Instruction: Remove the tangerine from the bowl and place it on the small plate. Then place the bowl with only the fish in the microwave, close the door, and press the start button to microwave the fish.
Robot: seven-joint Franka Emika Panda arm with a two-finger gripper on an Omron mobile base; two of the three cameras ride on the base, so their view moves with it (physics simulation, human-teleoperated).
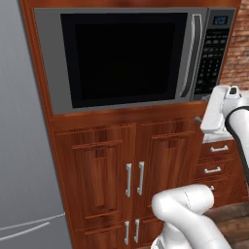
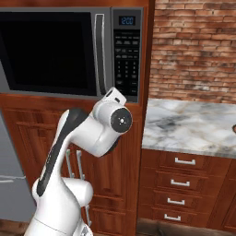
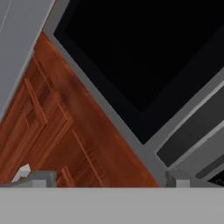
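Microwave (image 1: 131,58) set in the wooden cabinetry, door (image 1: 124,57) closed, handle (image 1: 190,56) at its right beside the keypad (image 2: 126,53). Gripper (image 3: 107,177) jaws spread wide, holding nothing. In the hand view the door's lower corner lies just ahead, between the fingertips (image 3: 41,178), rolled diagonally; wooden cabinet doors (image 1: 129,177) sit below.

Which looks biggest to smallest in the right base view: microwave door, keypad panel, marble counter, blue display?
1. door, cropped at the left edge
2. marble counter, cropped at the right; about half the door in apparent area, so this order is clear
3. keypad panel
4. blue display, clearly smallest
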